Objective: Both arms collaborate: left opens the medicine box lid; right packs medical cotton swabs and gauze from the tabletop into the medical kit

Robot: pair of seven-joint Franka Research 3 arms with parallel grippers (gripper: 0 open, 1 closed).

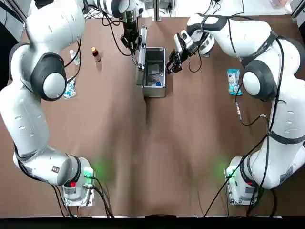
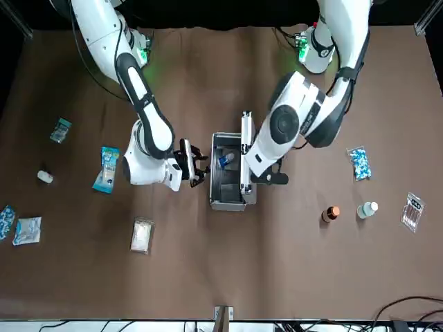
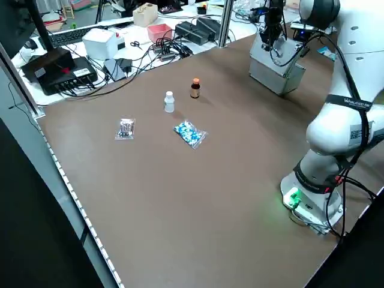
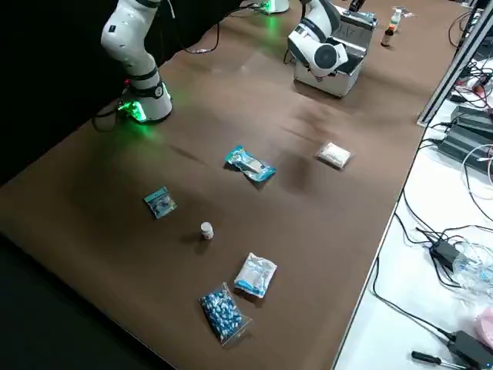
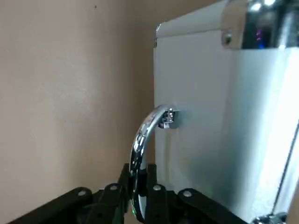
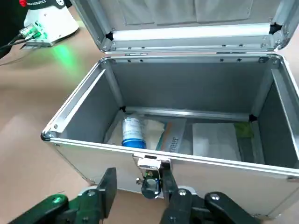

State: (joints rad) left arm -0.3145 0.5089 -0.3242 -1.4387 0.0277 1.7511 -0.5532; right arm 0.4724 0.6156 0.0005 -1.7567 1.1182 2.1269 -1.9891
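left gripper [image 5: 138,205] clamped on slim chrome handle of flat silver metal lid [image 1: 141,56], held upright | right gripper [image 6: 135,196] empty, fingers spread, just before latch of open silver aluminium case [image 6: 177,161] | teal swab packet [image 2: 106,168], whitish gauze packet [image 2: 142,235] well behind fingers on table | advice: hold lid steady, retreat for teal packet

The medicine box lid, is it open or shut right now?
Open. The medicine box lid stands upright beside the medical kit, the left gripper shut on its handle; the right wrist view looks inside.
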